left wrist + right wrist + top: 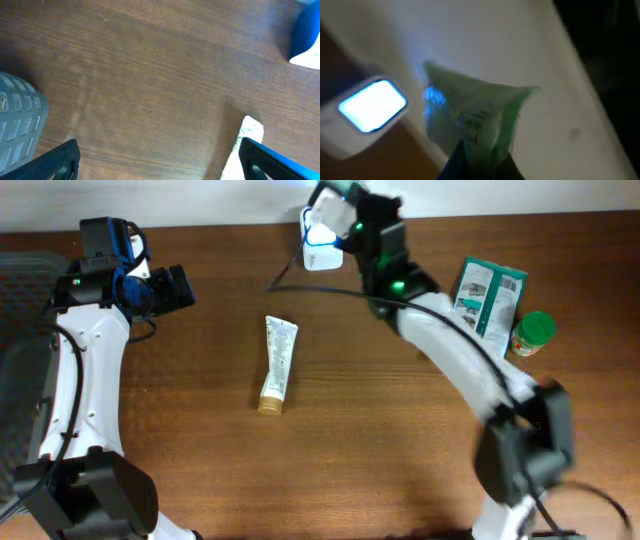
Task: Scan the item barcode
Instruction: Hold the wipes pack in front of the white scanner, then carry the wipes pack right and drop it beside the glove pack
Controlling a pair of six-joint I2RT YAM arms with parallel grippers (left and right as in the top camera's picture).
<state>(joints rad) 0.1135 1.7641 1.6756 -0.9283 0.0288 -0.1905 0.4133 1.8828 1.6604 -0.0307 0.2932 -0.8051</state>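
Two grippers show. The right gripper is closed on a green packet and holds it just beside the glowing scanner. The left gripper stands wide with nothing in it, above the wooden table, apart from a tube.

Overhead evenly lit; right wrist view dim, blurred, scanner glaring.
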